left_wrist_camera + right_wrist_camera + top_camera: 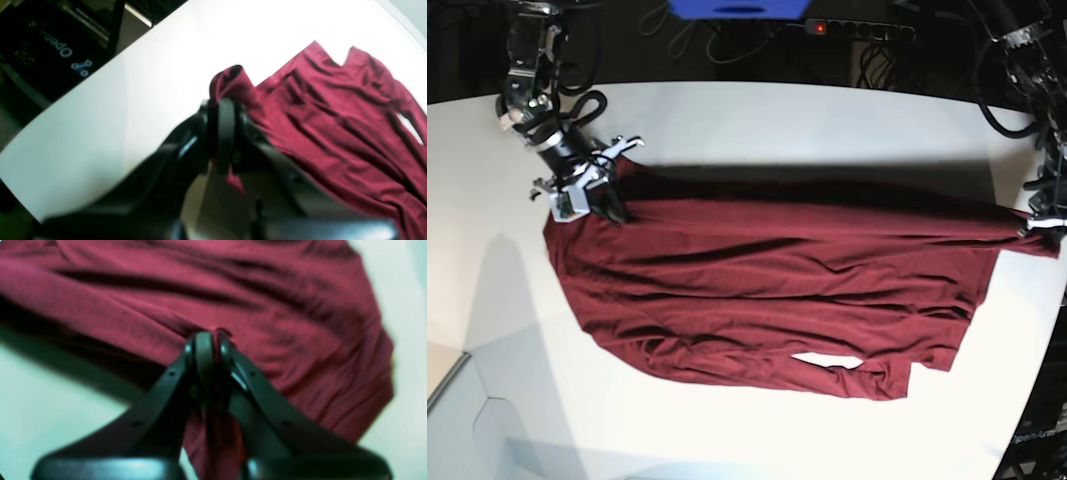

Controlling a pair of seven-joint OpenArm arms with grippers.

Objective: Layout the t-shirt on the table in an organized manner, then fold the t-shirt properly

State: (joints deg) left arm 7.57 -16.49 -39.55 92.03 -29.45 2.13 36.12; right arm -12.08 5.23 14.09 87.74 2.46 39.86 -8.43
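Closest to your right wrist lens, the right gripper [210, 340] has its black jaws pressed together on a pinch of the t-shirt [233, 300], with maroon cloth running down between them toward 6 o'clock. That view fills largely with wrinkled fabric; broad areas of the table [50, 406] show at 8 and 3 o'clock, but you cannot tell from it which part of the garment is held.

Your left wrist view gives more. The left gripper [225, 116] is clamped shut on a bunched end of the t-shirt [333, 116], a rolled lump of cloth standing just above the jaws at 12 o'clock. From there the fabric spreads toward 3 and 4 o'clock across the table [133, 100], its edge notched near 1 o'clock. A dark panel with lettering [60, 46] sits off the table at 10 o'clock.

Only the base view shows you both ends at once. The t-shirt [777, 290] lies stretched across the table [757, 120] from 9 to 3 o'clock. The right gripper [592, 195] holds it at 10 o'clock and the left gripper [1039, 222] at 3 o'clock, by the table's curved edge. The upper hem runs taut between them; the lower part sags in folds toward 5 o'clock, with a small white gap showing through. A power strip [857, 28] lies beyond the table at 12 o'clock.
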